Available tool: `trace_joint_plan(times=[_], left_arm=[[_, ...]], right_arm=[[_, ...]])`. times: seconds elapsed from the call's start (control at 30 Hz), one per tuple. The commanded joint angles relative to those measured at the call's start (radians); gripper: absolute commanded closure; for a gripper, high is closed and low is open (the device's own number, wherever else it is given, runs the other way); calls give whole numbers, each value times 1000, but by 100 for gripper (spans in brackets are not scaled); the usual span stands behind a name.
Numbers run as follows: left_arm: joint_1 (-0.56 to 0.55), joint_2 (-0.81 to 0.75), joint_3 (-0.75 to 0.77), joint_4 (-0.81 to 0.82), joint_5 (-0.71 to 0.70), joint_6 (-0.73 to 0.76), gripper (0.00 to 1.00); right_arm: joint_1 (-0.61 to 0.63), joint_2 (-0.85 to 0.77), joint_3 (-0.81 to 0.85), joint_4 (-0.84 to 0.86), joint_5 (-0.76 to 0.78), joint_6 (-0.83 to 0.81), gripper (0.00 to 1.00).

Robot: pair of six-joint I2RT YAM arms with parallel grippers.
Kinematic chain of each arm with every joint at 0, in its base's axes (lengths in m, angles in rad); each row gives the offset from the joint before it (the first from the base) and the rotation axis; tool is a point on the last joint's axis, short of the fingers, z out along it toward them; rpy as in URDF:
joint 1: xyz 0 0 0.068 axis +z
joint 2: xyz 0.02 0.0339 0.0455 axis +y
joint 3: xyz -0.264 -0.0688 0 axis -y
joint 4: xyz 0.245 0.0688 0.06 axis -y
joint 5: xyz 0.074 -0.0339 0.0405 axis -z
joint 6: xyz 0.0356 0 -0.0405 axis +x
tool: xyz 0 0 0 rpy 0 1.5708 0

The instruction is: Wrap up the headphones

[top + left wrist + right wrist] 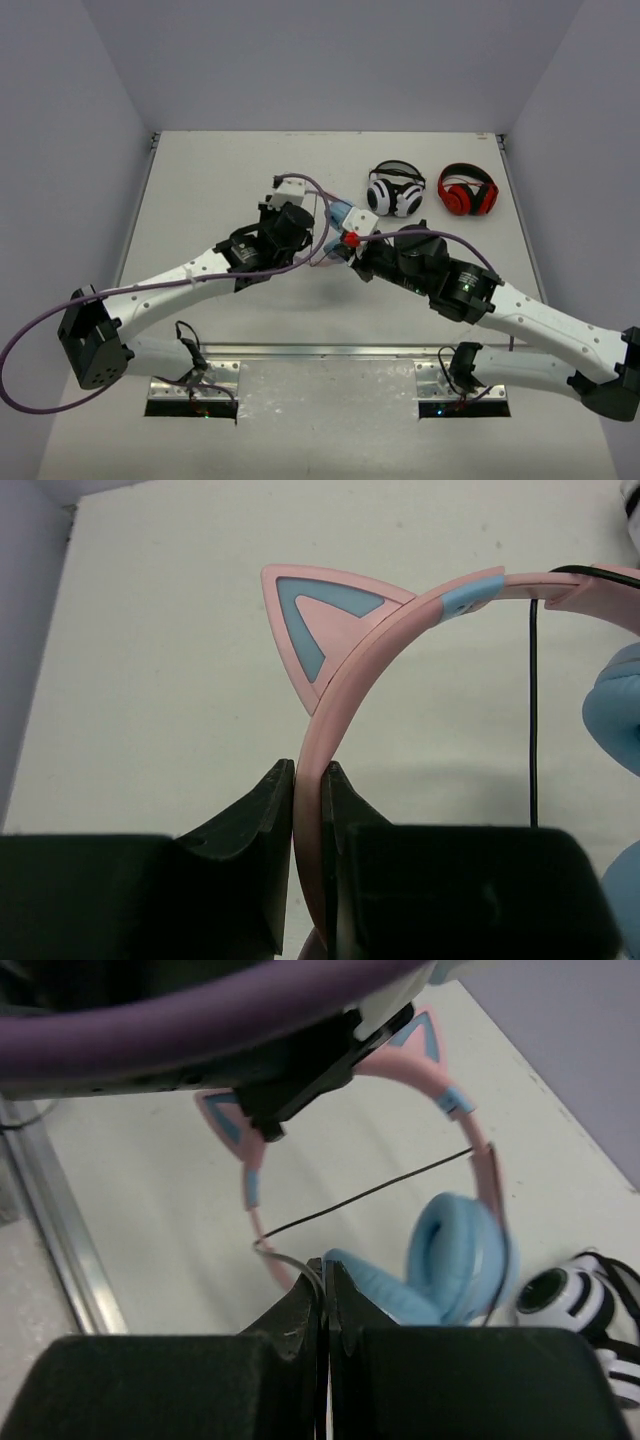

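Observation:
The headphones have a pink cat-eared headband (350,670), light blue ear cups (455,1255) and a thin black cable (370,1192). My left gripper (308,780) is shut on the headband just below a cat ear (315,630); the right wrist view shows this grip from the far side. My right gripper (322,1270) is shut on the cable, which loops over the fingertips beside the lower ear cup. From above, both grippers meet at mid-table and hide most of the headphones (338,215); the left gripper (305,222) is left of the right one (350,245).
A white-and-black pair of headphones (395,188) and a red-and-black pair (468,190) lie at the back right; the white pair shows in the right wrist view (580,1300) close beside the ear cups. A metal rail (330,352) runs along the near edge.

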State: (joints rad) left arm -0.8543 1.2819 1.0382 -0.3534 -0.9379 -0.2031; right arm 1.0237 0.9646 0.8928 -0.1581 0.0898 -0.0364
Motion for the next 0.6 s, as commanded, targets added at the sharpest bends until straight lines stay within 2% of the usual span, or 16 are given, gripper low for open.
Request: trace_joint_plan(times=[0.0,0.13,0.17,0.33,0.37,0.4,0.47,0.57], left_arm=[[-55,-30,-13,68,116,30,100],[-78,-39,-50,-1,154,-18,100],[-90,-64,-65,5,165,-22,100],[-109,-189,-144,40,186,-55,100],[-112,-203,-147,33,186,-58,100],[-112,-214,-148,28,183,-59,100],[-124,-243,-148,16,180,-61,100],[-144,-271,-139,-4,189,-52,100]], right_arm=[[7,20,84,-109,169,-216,99],[-2,11,75,-95,244,-292,96],[-8,8,72,-80,272,-302,93],[-83,14,52,-32,298,-315,91],[-100,17,46,-2,335,-309,70],[-109,20,43,14,353,-306,69],[-138,23,47,22,337,-298,70],[-243,49,99,0,262,-270,84]])
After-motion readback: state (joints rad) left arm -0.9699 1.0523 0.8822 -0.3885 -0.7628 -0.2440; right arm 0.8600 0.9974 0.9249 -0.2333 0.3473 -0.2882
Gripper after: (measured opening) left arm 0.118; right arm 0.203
